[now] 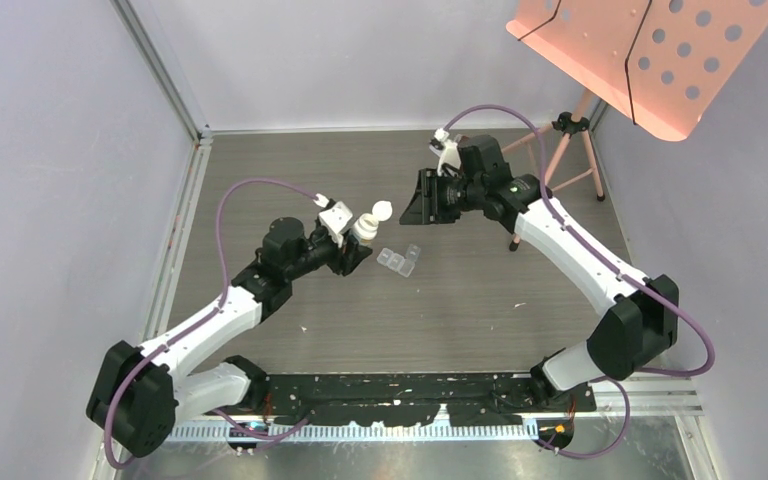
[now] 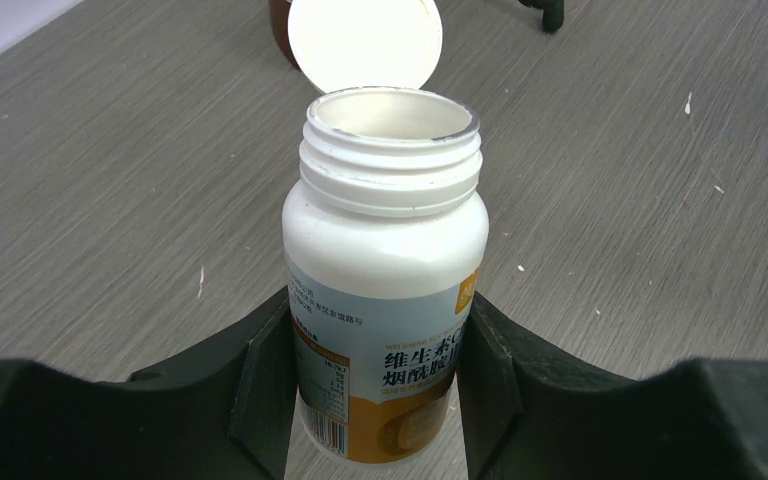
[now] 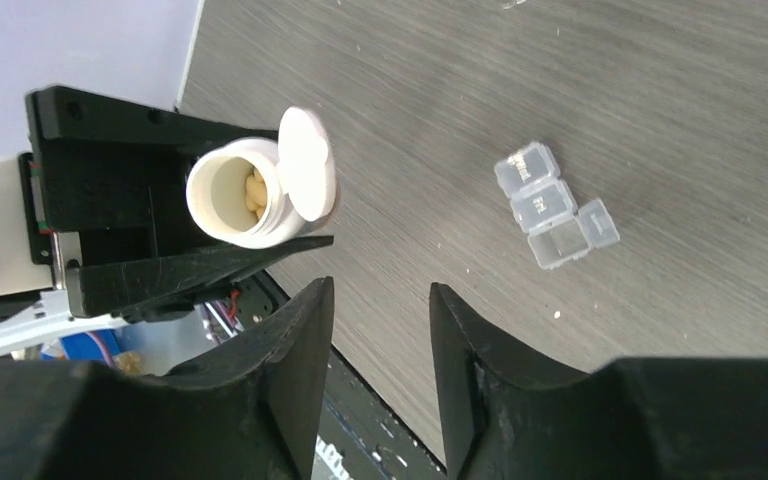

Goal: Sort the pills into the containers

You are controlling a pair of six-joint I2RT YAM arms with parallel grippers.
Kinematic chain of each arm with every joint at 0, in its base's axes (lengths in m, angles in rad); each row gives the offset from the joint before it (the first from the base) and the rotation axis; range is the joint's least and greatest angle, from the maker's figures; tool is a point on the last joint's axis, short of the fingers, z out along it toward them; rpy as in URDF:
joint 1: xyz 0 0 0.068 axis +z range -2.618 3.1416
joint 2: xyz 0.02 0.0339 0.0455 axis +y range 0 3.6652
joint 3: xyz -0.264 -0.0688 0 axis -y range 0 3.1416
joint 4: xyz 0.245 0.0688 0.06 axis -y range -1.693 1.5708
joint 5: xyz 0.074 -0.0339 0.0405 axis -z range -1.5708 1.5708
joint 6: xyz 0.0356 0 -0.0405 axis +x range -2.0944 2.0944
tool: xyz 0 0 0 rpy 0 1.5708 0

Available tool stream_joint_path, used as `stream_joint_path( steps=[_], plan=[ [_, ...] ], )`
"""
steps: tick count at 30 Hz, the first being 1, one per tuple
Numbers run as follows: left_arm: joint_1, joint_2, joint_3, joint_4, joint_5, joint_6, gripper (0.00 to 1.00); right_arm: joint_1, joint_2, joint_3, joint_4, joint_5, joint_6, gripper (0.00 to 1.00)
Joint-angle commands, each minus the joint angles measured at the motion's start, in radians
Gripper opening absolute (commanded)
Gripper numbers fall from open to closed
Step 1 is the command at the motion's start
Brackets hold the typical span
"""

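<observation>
Pill bottle (image 2: 385,240) label, left wrist view: Chinese chars "维生素C", next line starts "烟酰胺", rest hidden. Small print & barcode digits are too tiny to read. Two lids of the containers (image 3: 552,208) carry dark marks, illegible.

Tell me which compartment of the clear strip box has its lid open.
The end compartment, lowest in the right wrist view. Its lid is flipped out sideways; the middle compartment and the other end compartment are closed.
</observation>
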Motion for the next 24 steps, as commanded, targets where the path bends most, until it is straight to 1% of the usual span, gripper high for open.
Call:
stream_joint_path(
  steps=[1,8,10,20,24],
  plan=[
    [-0.015,0.022,0.028,0.076,-0.023,0.010,0.00,0.062,-0.006,0.025,-0.058,0.124,-0.057,0.45],
    [-0.024,0.039,0.025,0.090,-0.010,0.004,0.00,0.133,0.105,0.099,-0.104,0.221,-0.022,0.35],
    [-0.026,0.037,0.022,0.092,-0.001,0.003,0.00,0.141,0.127,0.126,-0.102,0.233,-0.008,0.34],
    [-0.031,0.024,-0.004,0.117,0.057,-0.004,0.00,0.148,0.222,0.265,-0.094,0.248,0.000,0.33],
    [-0.031,0.029,0.000,0.105,0.070,0.002,0.00,0.147,0.231,0.269,-0.064,0.213,-0.009,0.33]
  ],
)
